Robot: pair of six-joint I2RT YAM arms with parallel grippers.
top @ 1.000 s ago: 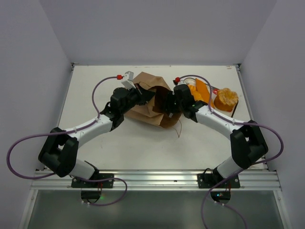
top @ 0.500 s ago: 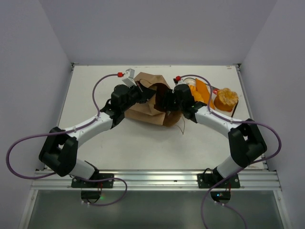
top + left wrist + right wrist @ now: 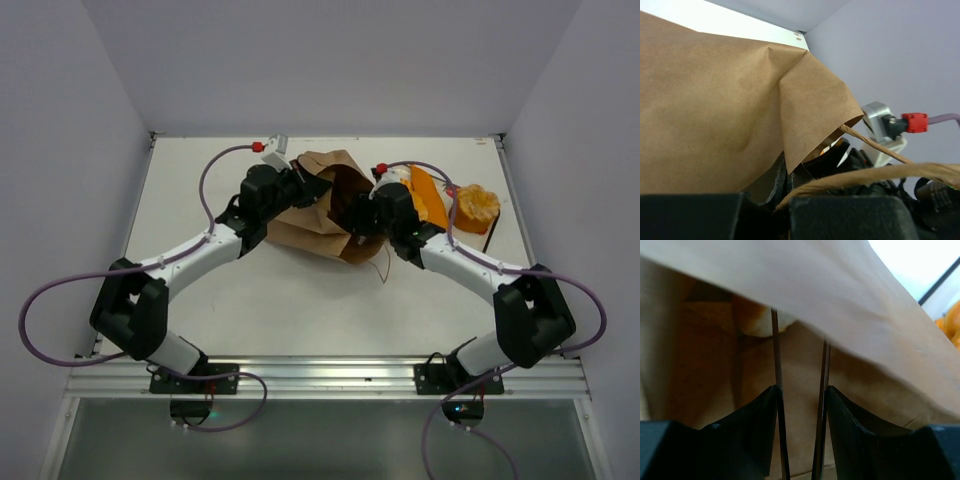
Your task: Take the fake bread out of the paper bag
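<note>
1. Reaching in with my right gripper (image 3: 801, 390): it is part open and empty, each finger a thin blade. Both blades run in through the mouth of the paper bag (image 3: 320, 235).
2. The blade tips are hidden behind the bag's sagging top wall, so I can't tell how deep they reach.
3. My left gripper (image 3: 765, 202) is clenched at the bag's left side. The string handle (image 3: 875, 172) runs out from between its fingers, so I read it as pinching the bag there to hold the mouth up.
4. Fake bread: one pale golden piece (image 3: 757, 320) sits deep inside the bag, just left of the left blade's line. Others are out on the table right of the bag: an orange piece (image 3: 425, 195) near it and a knobbly loaf (image 3: 474, 206) further off.
5. My read of the step: get the right gripper onto the piece inside.
6. Doing it well:
   - Lift the left side higher so the paper clears the blades.
   - Shift the right gripper left until the blades straddle the piece.
   - Squeeze slowly, since the glossy surface will likely slip.
   - Withdraw straight along the bag's axis.
7. Risk: a tip could catch a paper fold and drag the bag.
</note>
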